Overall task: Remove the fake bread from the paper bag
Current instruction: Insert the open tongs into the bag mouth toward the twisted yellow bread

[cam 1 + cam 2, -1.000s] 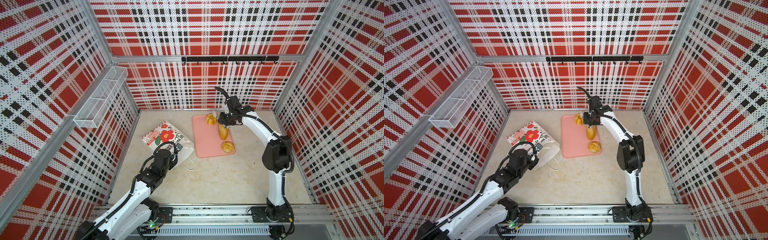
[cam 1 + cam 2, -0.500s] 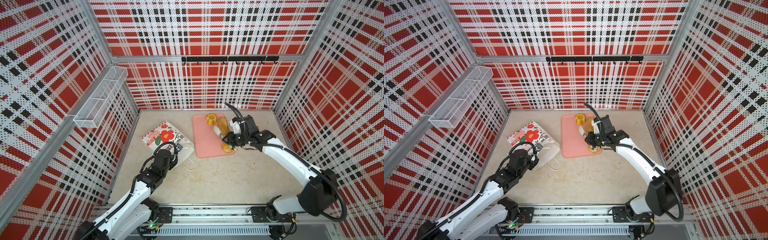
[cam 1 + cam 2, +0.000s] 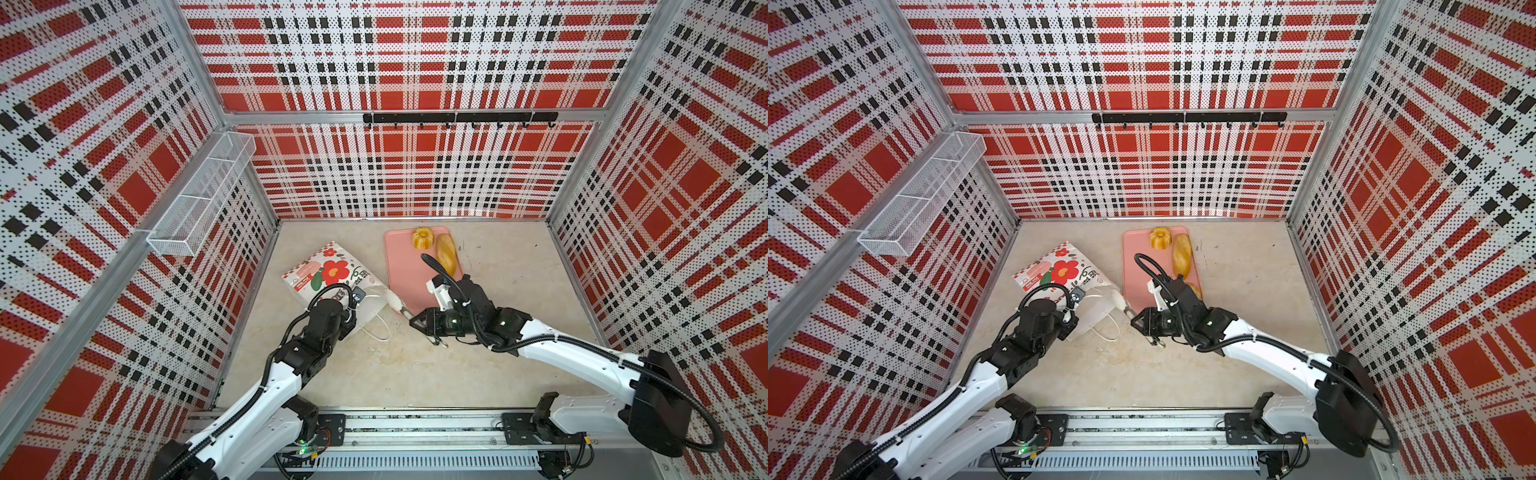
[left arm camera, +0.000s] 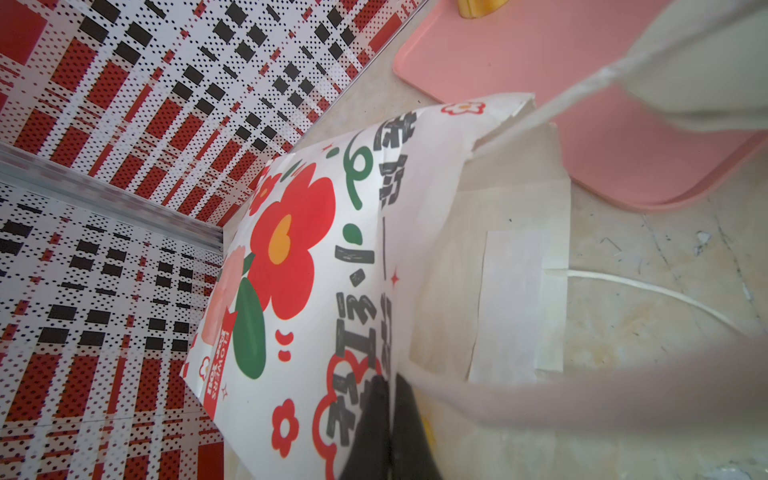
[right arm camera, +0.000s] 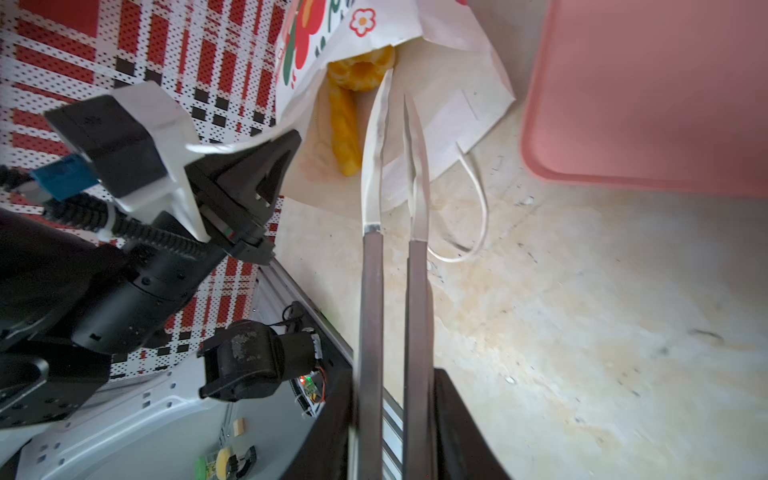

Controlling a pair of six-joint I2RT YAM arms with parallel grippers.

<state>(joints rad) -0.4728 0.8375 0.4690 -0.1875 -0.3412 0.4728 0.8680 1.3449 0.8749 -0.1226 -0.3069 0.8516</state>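
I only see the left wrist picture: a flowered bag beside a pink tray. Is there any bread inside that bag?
Observer: Yes. The right wrist view looks into the mouth of the paper bag: golden bread lies just inside.
Operator: What grabs it?
Observer: Tongs, held in the right jaws, tips at that mouth.
Operator: And on the tray?
Observer: In both top views the pink tray carries a fluted ring and a long loaf.

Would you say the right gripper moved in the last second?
Yes: the right gripper went from the pink tray's far end to its near-left corner, beside the paper bag.
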